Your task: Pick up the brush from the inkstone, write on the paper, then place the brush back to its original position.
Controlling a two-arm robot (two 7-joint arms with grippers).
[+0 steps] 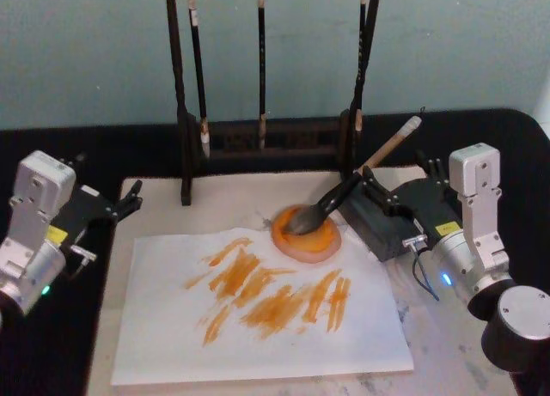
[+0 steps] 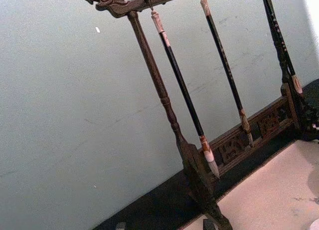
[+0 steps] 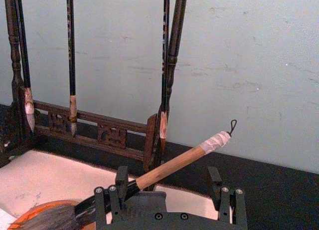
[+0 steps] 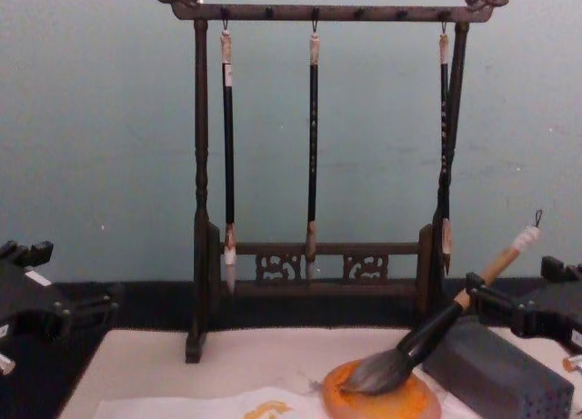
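Left tool (image 1: pixel 129 198) hangs spread and empty at the surface's (image 1: pixel 112 327) left edge, beside the paper (image 1: pixel 258 344) streaked with orange strokes. Behind stands the wooden brush rack (image 1: pixel 258 138) with three thin hanging brushes (image 4: pixel 313 146). At the paper's far edge sits the inkstone (image 1: pixel 308 235), the brush (image 1: pixel 344 194) resting bristles-down on it, handle tilted up over the grey perforated block (image 4: pixel 496 375). Right tool (image 1: pixel 375 188) is spread around the brush shaft, not pinching it.

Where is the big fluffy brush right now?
In the head view, the brush lies right of centre, bristles resting on the orange inkstone, its handle leaning back towards the open right gripper.
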